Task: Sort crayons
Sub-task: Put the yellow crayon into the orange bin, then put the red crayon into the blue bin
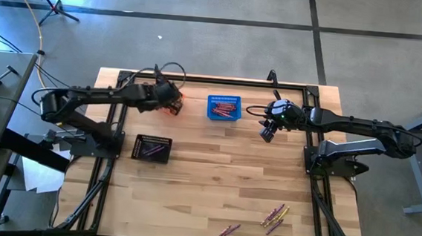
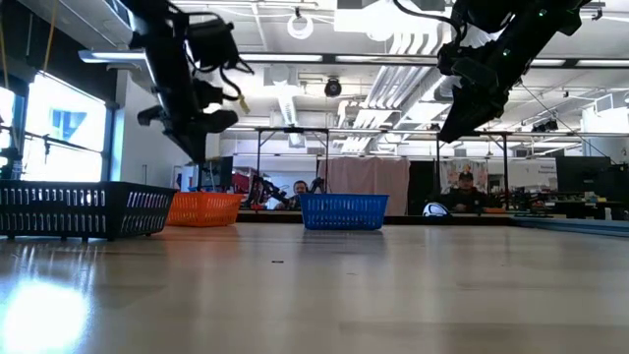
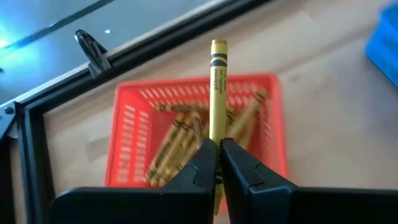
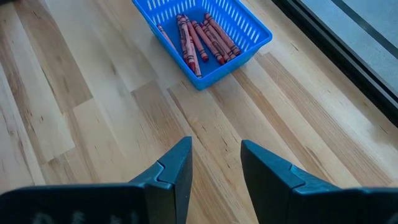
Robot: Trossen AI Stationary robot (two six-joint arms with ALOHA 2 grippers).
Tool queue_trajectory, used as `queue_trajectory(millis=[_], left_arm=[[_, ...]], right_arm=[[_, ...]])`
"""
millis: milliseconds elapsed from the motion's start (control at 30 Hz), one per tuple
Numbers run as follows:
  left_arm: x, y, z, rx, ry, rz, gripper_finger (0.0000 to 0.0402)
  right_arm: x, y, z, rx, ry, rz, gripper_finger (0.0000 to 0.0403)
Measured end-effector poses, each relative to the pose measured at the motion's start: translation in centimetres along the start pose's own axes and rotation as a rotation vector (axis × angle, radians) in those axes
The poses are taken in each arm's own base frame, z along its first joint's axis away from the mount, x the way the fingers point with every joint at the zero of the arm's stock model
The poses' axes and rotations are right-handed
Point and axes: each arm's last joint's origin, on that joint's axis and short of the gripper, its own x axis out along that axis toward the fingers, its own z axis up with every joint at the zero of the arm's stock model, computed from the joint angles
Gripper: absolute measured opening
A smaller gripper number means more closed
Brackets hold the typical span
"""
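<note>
Crayon (image 3: 218,93), yellow, standing pinched between the closed fingers of the left gripper (image 3: 219,163), hanging above the orange basket (image 3: 127,121) at the far left of the table (image 1: 214,178). Holding that crayon upright over more yellow crayons (image 3: 177,140) lying in the basket. Hovering to the right of the blue basket (image 4: 252,38), near the far edge: the right gripper (image 4: 216,163), fingers (image 4: 177,165) standing well apart and gripping nothing, bare wood showing between them. Lying in the blue basket: red crayons (image 4: 199,36), packed side by side. Sitting nearer on the left, just beside the left arm's base: a black basket (image 1: 152,148) holding purple crayons (image 1: 154,150). Resting loose on the near right part of the table: a small cluster of unsorted crayons (image 1: 275,216) in yellow and magenta, and further left near the near edge, one or two reddish loose crayons (image 1: 227,231). Showing beyond the table in the low view: two seated people (image 2: 466,190) at desks.
</note>
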Motion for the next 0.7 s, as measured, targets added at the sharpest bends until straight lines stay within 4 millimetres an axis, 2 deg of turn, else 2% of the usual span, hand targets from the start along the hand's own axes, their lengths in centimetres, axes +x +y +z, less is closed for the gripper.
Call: queue_trajectory(millis=[167, 367, 533, 700], left_arm=[[2.3, 2.0, 0.7, -0.081, 0.008, -0.025, 0.0003], [3.9, 3.4, 1.0, -0.175, -0.003, -0.067, 0.0008], [4.1, 3.5, 0.9, -0.211, 0.025, -0.119, 0.0044], [3.6, 2.4, 0.5, -0.183, 0.046, -0.194, 0.0083]], right_arm=[[0.0, 0.0, 0.0, 0.0, 0.0, 0.0, 0.0124], [0.0, 0.0, 0.0, 0.0, 0.0, 0.0, 0.0124], [0.0, 0.0, 0.0, 0.0, 0.0, 0.0, 0.0124], [0.0, 0.0, 0.0, 0.0, 0.0, 0.0, 0.0124]])
